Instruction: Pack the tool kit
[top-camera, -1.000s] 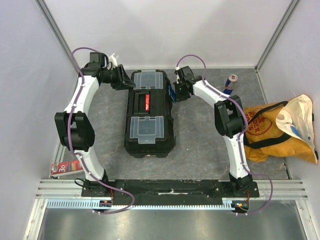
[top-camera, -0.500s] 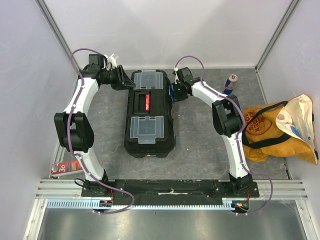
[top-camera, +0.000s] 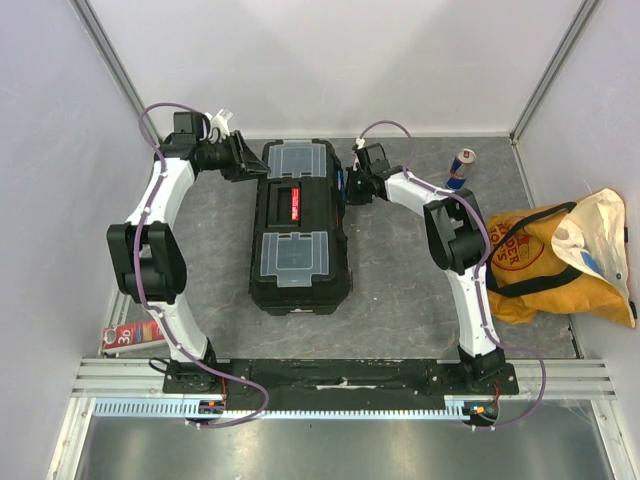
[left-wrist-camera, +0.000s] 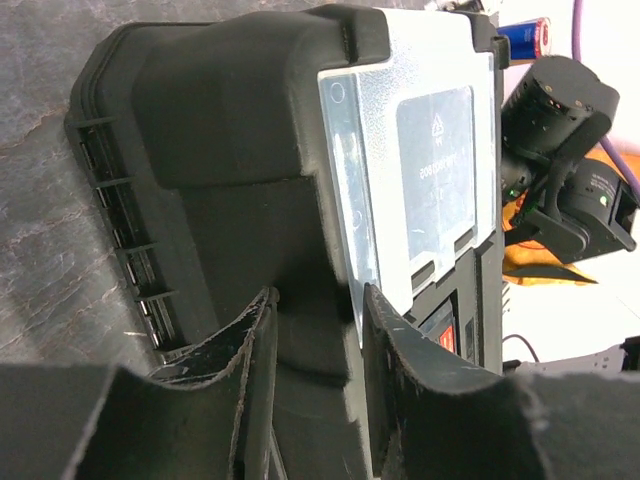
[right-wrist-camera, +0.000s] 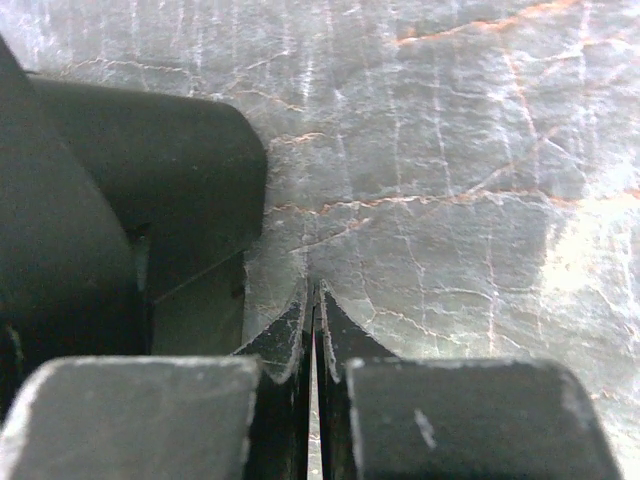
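table (top-camera: 400, 290): grey slab under the toolbox (top-camera: 300, 228). The right wrist camera picks out pale cracks and rust-coloured veins that the top view flattens to plain grey.
toolbox: here's the big one, black moulded plastic, lid down. Its long axis runs away from the arm bases, and it sits squarely between the two grippers. Only the left wrist camera shows the ribbed side wall and the rounded shoulder.
bag (top-camera: 560, 255): yellow-orange fabric, crumpled, with a black strap, well off to the toolbox's right.
left gripper (left-wrist-camera: 312, 315): up at the toolbox's far left corner, jaws spread. A black edge of the toolbox beside the clear lid sits between the rough, worn fingers (left-wrist-camera: 245, 345). Whether the pads actually press on it, can't tell.
right gripper (right-wrist-camera: 312, 295): on the toolbox's right flank, towards its far end. The fingers are pressed together to a hairline slit with nothing in it. The tips are over bare table, just beside a rounded black corner of the toolbox.
far lid (top-camera: 297, 160), near lid (top-camera: 293, 255): clear rectangular panels, one at each end of the toolbox top.
red label (top-camera: 294, 205): narrow strip on the toolbox top, between the two lids.
can (top-camera: 462, 165): blue and silver, to the right of the toolbox's far end, beyond the right arm.
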